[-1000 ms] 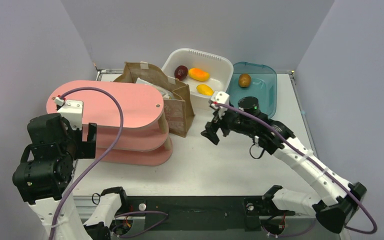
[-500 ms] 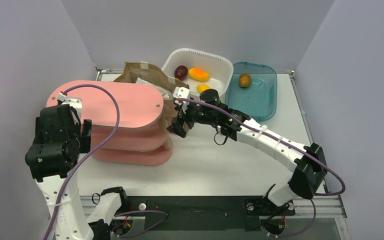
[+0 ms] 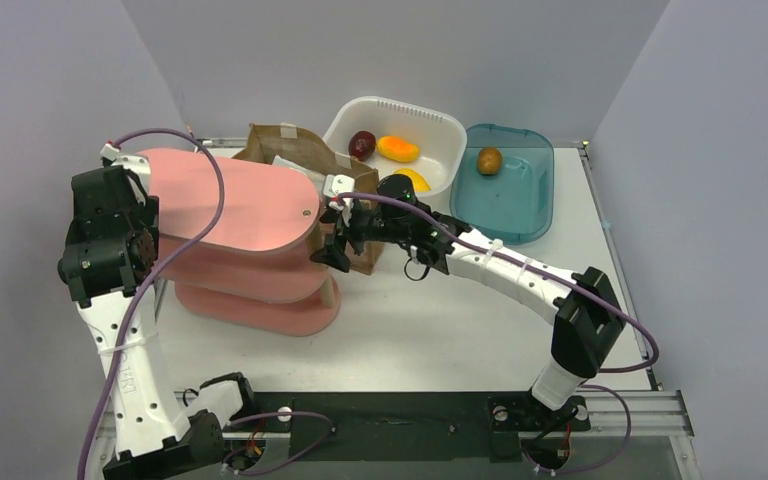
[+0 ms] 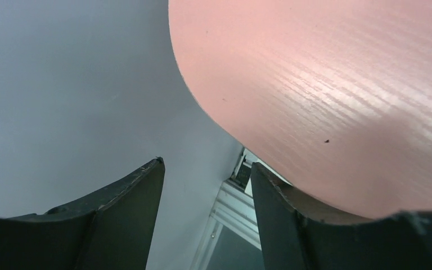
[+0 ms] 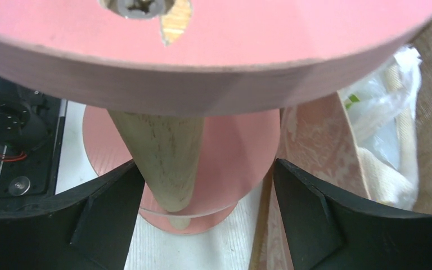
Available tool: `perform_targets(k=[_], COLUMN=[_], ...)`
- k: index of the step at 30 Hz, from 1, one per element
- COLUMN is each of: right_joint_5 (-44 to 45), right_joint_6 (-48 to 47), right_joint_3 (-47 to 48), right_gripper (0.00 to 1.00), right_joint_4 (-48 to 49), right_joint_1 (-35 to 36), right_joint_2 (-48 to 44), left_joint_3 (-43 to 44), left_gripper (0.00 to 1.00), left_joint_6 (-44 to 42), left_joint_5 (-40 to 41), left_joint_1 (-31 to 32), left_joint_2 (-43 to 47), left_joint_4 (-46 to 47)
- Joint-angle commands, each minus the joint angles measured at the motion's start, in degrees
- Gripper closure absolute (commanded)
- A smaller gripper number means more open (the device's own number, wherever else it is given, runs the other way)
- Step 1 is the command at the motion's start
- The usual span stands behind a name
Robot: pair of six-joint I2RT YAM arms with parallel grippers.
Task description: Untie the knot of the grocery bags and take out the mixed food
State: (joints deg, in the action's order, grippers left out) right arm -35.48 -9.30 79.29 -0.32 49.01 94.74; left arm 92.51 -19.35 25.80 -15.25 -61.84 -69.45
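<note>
Looks barely begun — left gripper (image 4: 207,169) with fingers apart on nothing beside the rim of the pink shelf (image 3: 250,200), right gripper (image 5: 208,169) spread wide too, the shelf's wooden post (image 5: 160,152) in the gap but unpinched. Just past that, shows a grocery bag (image 5: 379,95) of thin white plastic, seemingly tucked in the brown paper bag (image 3: 278,147), untouched, its knot out of sight. Leaves everything to do, by this reckoning: reaching the bag, undoing the knot, lifting out the food — hidden for now.

The white desk (image 3: 430,330) carries a pink three-tier oval shelf (image 3: 250,205), brown paper bag (image 3: 290,148), white plastic tub (image 3: 400,105), teal plastic tray (image 3: 520,195).
</note>
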Motion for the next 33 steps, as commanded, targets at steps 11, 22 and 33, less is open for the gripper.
perform_targets(k=[11,22,33], right_joint_5=[0.0,13.0,35.4], right_joint_6=[-1.4,-0.4,1.0], right_joint_3=[0.6,-0.1,3.6], right_gripper=[0.44,0.72,1.00], right_joint_4=[10.6,21.0,30.1], right_joint_1=[5.9,12.5,18.7], right_joint_2=[1.8,5.3,12.6], left_joint_3=[-5.7,-5.8,4.0], left_gripper=[0.52,0.56,0.36], left_joint_6=[0.9,3.3,7.5], left_joint_5=[-10.9,-18.6,-14.5], left_joint_1=[-3.7,-4.2,-6.4], left_joint_2=[-4.0,-7.7,-6.6], left_joint_4=[20.2,24.1,6.8])
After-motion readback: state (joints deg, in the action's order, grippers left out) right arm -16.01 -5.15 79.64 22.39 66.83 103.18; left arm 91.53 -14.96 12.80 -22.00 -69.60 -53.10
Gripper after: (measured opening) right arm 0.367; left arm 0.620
